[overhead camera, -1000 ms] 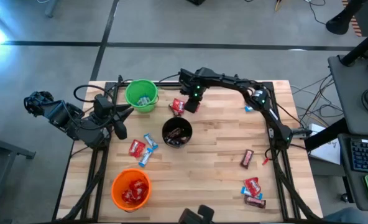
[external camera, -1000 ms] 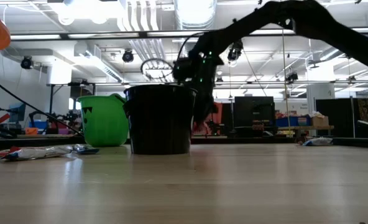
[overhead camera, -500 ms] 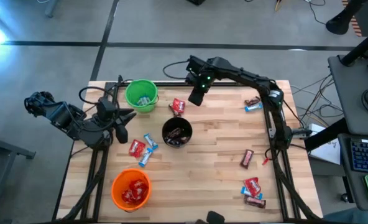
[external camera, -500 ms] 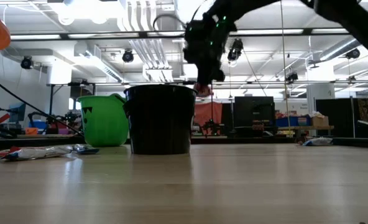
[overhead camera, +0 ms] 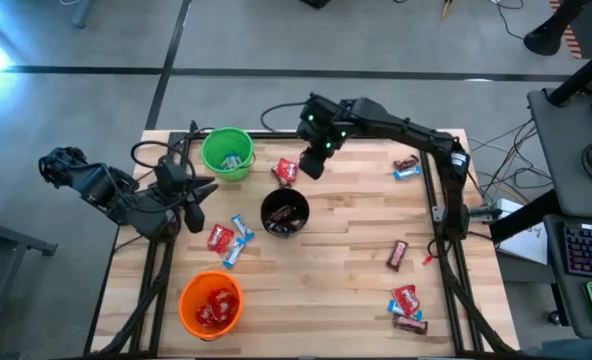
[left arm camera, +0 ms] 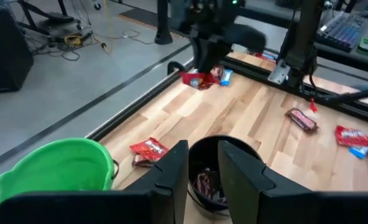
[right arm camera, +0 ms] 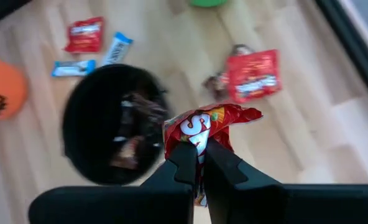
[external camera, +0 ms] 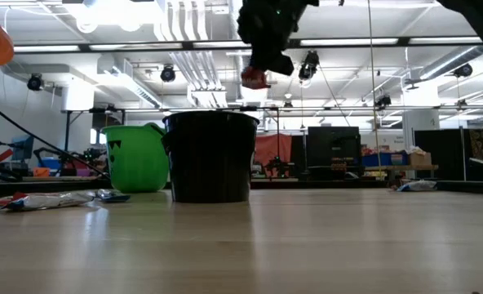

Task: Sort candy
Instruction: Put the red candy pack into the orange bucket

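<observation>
My right gripper (overhead camera: 313, 168) hangs over the table's far middle, shut on a red candy (right arm camera: 204, 124). In the low view this candy (external camera: 254, 78) is above the rim of the black cup (external camera: 210, 155). The black cup (overhead camera: 284, 212) holds dark brown candy, the green cup (overhead camera: 226, 153) stands at the far left, and the orange cup (overhead camera: 211, 303) holds red candy near the front. Another red candy (overhead camera: 287, 172) lies flat by the black cup. My left gripper (left arm camera: 202, 171) waits at the table's left edge, open, with nothing between its fingers. My right gripper pinches the red candy's crumpled wrapper by one end (right arm camera: 197, 139) between its two fingers. The fingers slant down from above. The candy is lifted clear of the table, and its free end sticks out past the fingertips.
Red and blue-and-white candy (overhead camera: 228, 238) lies left of the black cup. A dark brown bar (overhead camera: 398, 255) and more candy (overhead camera: 406, 308) lie at the right and front right, and two pieces (overhead camera: 406, 165) at the far right.
My right gripper has risen from table height beside the black cup to above its rim, staying shut on the red candy, which is now lifted clear of the table.
</observation>
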